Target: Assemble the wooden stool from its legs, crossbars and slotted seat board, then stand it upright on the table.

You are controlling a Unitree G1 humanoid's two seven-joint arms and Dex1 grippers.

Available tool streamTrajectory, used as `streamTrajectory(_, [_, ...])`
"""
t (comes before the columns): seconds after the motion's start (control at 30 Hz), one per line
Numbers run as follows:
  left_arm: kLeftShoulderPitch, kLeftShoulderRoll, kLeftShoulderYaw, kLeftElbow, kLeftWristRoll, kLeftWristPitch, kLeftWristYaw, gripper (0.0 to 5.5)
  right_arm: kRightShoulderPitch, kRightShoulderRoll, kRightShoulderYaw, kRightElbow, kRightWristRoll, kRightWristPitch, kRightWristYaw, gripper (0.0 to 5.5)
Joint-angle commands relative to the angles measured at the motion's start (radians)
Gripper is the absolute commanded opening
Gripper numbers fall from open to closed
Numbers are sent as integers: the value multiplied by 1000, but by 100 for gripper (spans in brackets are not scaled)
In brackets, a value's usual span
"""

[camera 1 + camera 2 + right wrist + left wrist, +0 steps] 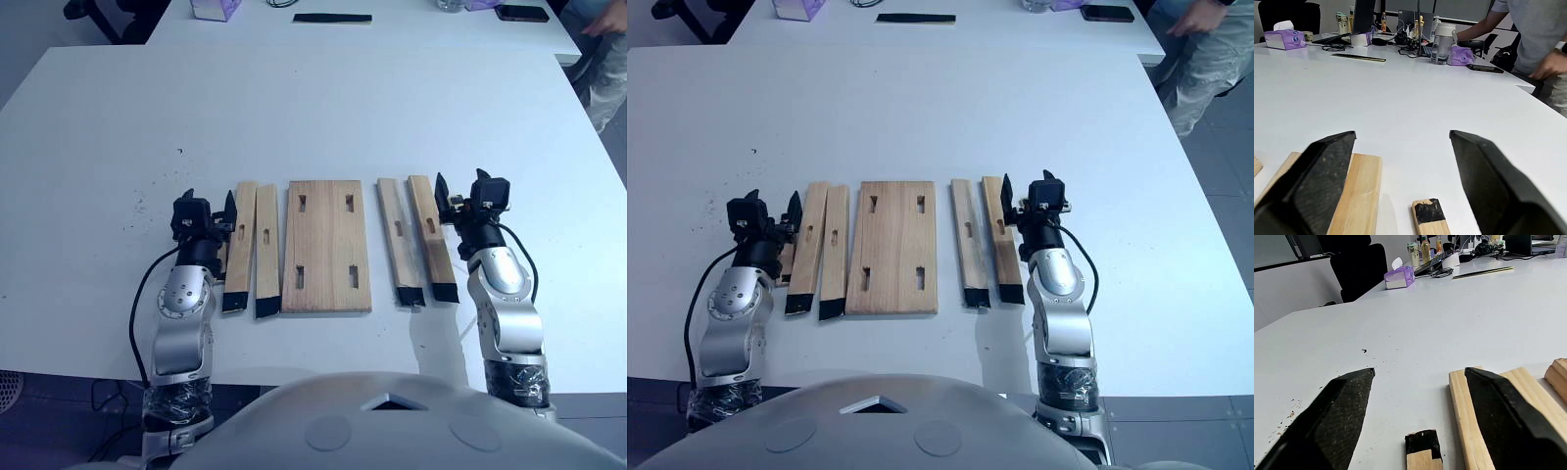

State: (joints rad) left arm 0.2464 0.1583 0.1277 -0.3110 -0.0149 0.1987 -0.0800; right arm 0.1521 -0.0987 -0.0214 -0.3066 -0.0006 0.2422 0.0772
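Looking down at the table (294, 117), I see that the stool is not built at all yet. The board (326, 245) lies flat in the middle, and its four slots are bare. Two left legs (241, 245) lie flat just beside it on my left, close side by side. Two right legs (431, 235) lie flat on the other side, near the board but apart from it. No part is stuck into any other part.

My left claw (209, 211) is wide and holds nothing. It sits low over the table at the outer side of the left legs, with one finger over the outer leg. In the left wrist view, a short stick (1421, 453) with a black end lies between its fingers. I think it is a crossbar.

My right claw (460, 196) is wide too and holds nothing. It sits at the outer side of the right legs. A second short stick (1431, 218) lies between its fingers, just beside the outer leg.

So I think all the work is left. The crossbars have to join the legs, and the legs have to go into the slots. Then the stool has to stand up on the table. A good first step could be to close a claw on one stick.
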Motion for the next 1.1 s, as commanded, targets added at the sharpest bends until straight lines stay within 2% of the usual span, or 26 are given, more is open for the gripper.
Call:
streamTrajectory(0.03, [-9,14,6,-12,1,17,-5,342,7,-1,-4,-14,4,16,-2,357])
streamTrajectory(1.1, [0,16,18,-35,-5,56,-11,342,21,4,10,-20,0,17,-6,357])
